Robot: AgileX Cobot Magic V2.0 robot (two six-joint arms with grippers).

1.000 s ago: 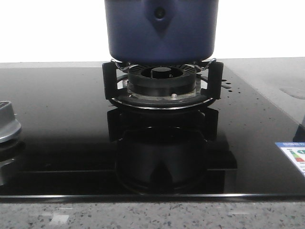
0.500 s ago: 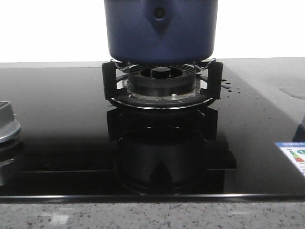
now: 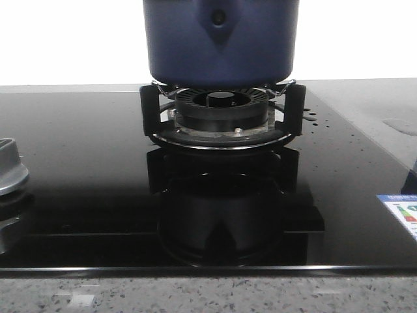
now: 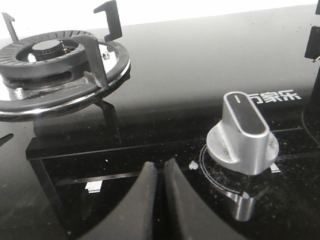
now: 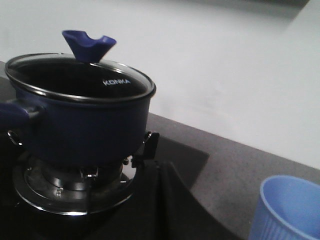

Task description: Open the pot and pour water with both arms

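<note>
The dark navy-blue pot [image 3: 220, 40] stands on the centre burner's stand [image 3: 221, 117]. In the right wrist view the pot [image 5: 80, 120] carries a glass lid [image 5: 80, 77] with a blue knob [image 5: 89, 45]. A pale blue cup [image 5: 287, 210] stands on the grey counter to the right. My left gripper [image 4: 161, 167] is shut and empty, low over the black glass hob beside a silver control knob [image 4: 243, 132]. My right gripper [image 5: 159, 167] is shut and empty, held back from the pot and its burner. Neither gripper shows in the front view.
A second, bare burner [image 4: 55, 65] with pan supports lies beyond the left gripper. A silver knob [image 3: 10, 169] shows at the hob's left edge. An energy label [image 3: 401, 215] sits at the hob's right edge. Speckled counter runs along the front.
</note>
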